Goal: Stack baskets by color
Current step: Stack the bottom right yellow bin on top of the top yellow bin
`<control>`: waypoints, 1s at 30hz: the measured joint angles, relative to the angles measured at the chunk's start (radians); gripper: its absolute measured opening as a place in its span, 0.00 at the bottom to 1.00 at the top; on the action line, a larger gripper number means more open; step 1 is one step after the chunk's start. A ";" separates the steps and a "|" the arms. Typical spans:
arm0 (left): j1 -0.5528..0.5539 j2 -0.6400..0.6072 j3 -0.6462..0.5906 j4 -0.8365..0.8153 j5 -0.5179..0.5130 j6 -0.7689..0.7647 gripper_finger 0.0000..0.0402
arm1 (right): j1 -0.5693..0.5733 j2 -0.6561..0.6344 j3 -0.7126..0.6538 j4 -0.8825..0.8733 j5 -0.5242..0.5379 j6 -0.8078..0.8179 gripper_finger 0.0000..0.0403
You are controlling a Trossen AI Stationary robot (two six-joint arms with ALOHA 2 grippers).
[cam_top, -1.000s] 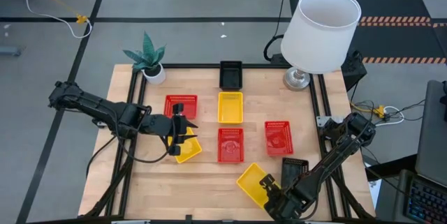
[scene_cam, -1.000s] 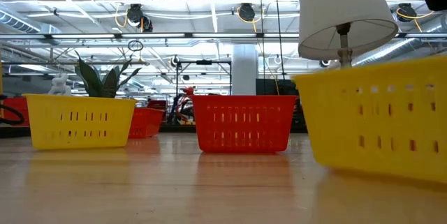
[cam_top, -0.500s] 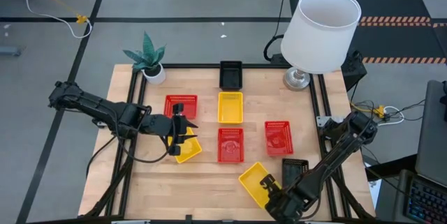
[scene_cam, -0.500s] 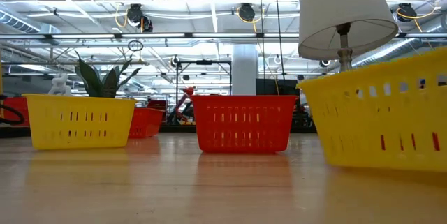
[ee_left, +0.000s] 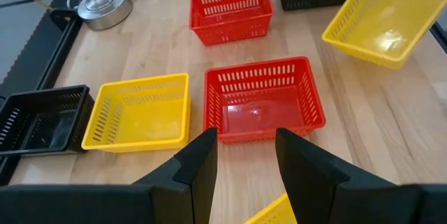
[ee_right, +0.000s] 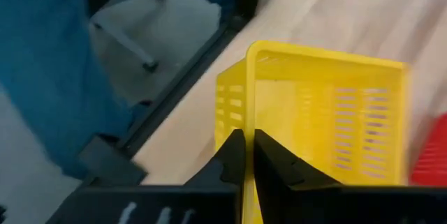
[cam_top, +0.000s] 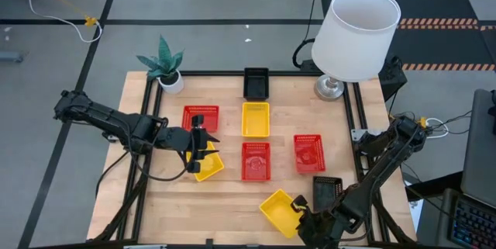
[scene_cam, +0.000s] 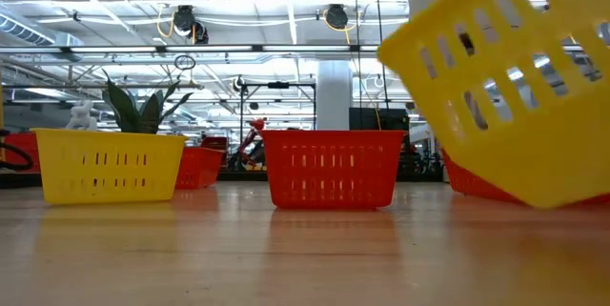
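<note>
From above, the right pincer [cam_top: 298,216] sits at the near edge of the desk [cam_top: 232,198], clamped on the rim of a yellow basket [cam_top: 277,210] that is tilted beside a black basket [cam_top: 327,190]. The left pincer [cam_top: 198,142] hangs over a second yellow basket [cam_top: 208,165] on the left side, its fingers apart and holding nothing. A third yellow basket [cam_top: 256,119] lies mid-desk with another black basket [cam_top: 256,83] behind it. Three red baskets [cam_top: 256,160] are spread around the middle. A white lampshade [cam_top: 355,33] and a potted plant [cam_top: 164,64] stand at the far corners.

At desk height, the lifted yellow basket [scene_cam: 510,77] hangs tipped, clear of the wood, with a red basket [scene_cam: 332,167] and the left yellow basket [scene_cam: 107,164] resting behind.

The left wrist camera shows open fingers [ee_left: 198,170] before a red basket [ee_left: 262,98].

The right wrist camera shows the fingers [ee_right: 231,162] pinched together on the yellow basket's wall [ee_right: 321,123].
</note>
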 joint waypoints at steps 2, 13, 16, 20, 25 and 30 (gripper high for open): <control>0.000 0.000 0.000 0.000 0.000 0.001 0.37 | 0.000 -0.004 0.000 -0.002 0.029 0.006 0.02; 0.000 0.000 0.000 0.000 0.000 -0.002 0.37 | 0.000 -0.004 0.093 -0.040 0.067 -0.010 0.02; 0.000 0.000 0.000 0.000 0.000 -0.006 0.37 | 0.000 -0.004 0.141 -0.072 0.110 -0.028 0.02; 0.000 0.000 0.000 0.000 0.000 -0.009 0.37 | -0.006 -0.004 0.204 -0.118 0.183 -0.073 0.02; 0.000 0.000 0.000 0.000 0.000 -0.010 0.37 | -0.044 -0.004 0.281 -0.234 0.295 -0.096 0.02; 0.000 0.000 0.000 0.000 0.000 -0.007 0.37 | -0.126 -0.004 0.354 -0.316 0.380 -0.101 0.02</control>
